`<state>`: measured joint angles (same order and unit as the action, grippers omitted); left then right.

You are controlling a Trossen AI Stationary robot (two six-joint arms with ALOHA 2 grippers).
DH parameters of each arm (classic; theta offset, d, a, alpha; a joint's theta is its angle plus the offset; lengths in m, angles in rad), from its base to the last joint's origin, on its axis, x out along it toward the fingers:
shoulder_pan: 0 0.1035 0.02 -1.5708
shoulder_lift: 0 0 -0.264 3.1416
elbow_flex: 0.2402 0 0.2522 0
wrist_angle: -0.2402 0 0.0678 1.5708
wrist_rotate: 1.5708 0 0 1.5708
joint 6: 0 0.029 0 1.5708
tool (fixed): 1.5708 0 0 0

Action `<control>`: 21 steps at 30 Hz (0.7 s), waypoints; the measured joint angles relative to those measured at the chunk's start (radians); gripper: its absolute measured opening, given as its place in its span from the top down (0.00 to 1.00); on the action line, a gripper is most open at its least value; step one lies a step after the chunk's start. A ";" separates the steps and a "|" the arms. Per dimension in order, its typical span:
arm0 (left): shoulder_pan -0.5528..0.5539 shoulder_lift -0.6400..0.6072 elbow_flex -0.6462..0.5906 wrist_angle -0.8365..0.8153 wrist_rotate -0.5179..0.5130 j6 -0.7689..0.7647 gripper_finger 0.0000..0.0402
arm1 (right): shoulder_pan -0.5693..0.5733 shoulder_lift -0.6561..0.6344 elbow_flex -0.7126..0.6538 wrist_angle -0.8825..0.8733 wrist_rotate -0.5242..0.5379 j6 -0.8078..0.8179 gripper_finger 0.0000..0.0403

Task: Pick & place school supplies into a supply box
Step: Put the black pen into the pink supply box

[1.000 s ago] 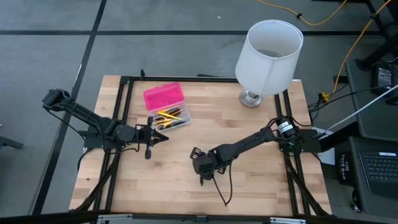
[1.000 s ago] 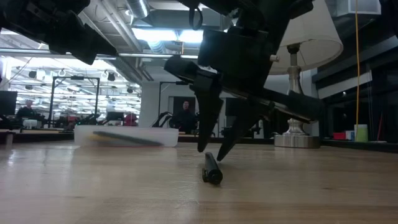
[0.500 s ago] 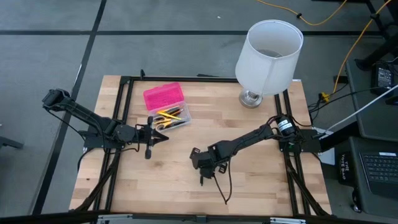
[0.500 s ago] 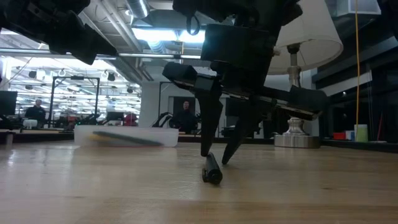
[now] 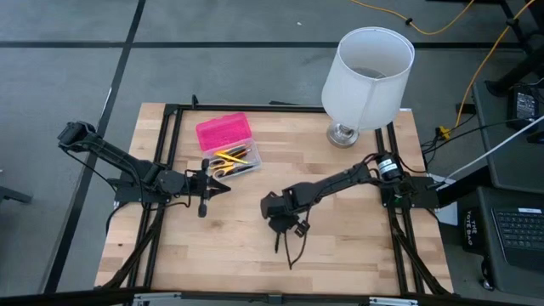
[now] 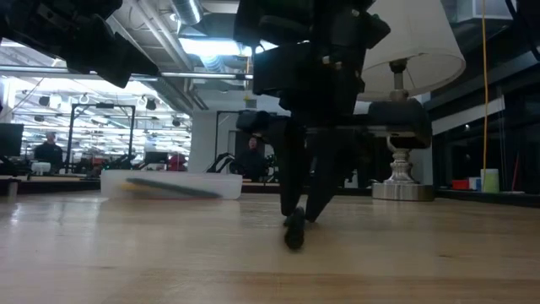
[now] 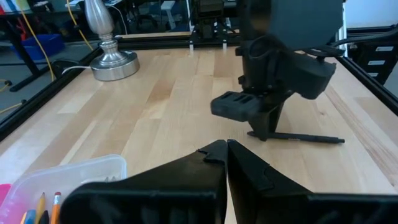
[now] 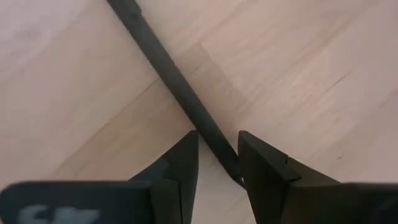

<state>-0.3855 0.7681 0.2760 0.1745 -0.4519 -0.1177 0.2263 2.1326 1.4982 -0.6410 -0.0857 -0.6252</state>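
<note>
With my right gripper (image 8: 217, 163) down on the wooden worktop (image 5: 340, 246), jaws spread astride the thin black pen (image 8: 171, 78) lying near the middle, I should centre, close squarely, then lift it toward the pink-lidded clear pencil case (image 5: 228, 144) at far left.

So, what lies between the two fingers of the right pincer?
In the right wrist view, a black pen lies on the wooden table and runs into the gap between the open right pincer's fingers.
</note>
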 joint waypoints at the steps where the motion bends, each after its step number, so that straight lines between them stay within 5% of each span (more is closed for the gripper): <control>1: 0.000 0.000 0.000 0.000 0.000 0.000 0.99 | -0.002 0.000 0.000 -0.004 -0.018 0.008 0.71; 21: 0.000 0.000 0.000 0.000 -0.003 0.000 0.99 | -0.003 0.021 0.003 -0.030 -0.059 0.128 0.89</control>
<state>-0.3851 0.7681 0.2760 0.1749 -0.4545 -0.1177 0.2237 2.1536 1.5017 -0.6706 -0.1444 -0.4976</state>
